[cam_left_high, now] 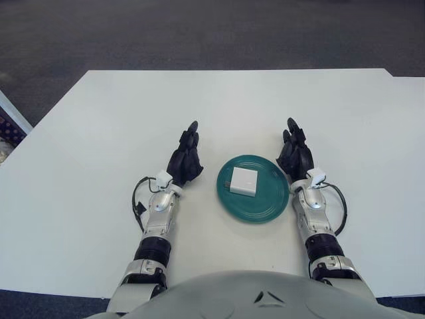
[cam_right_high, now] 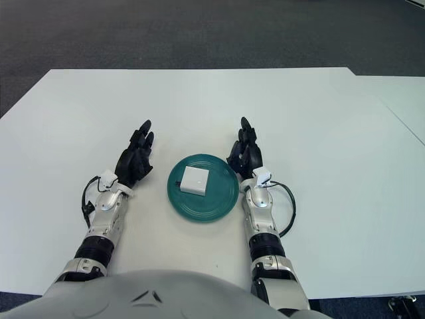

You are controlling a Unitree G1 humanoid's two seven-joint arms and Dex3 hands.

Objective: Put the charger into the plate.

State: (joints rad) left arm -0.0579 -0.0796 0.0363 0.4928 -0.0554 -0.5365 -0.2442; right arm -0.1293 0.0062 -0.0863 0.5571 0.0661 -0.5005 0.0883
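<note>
One charger (cam_left_high: 244, 181) lies in the plate (cam_left_high: 269, 210) (hands flanking, empty).

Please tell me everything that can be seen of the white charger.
The charger is a small white block, nearly square from above, with rounded corners and a smooth, plastic-looking surface. A small dark part shows at its left edge. It lies flat inside the round green plate, slightly left of the plate's middle, touching only the plate. Neither hand touches it: the left hand and right hand flank the plate.

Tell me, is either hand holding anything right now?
No. The left hand and right hand flank the plate, fingers extended and empty. The charger lies in the plate, untouched.
</note>
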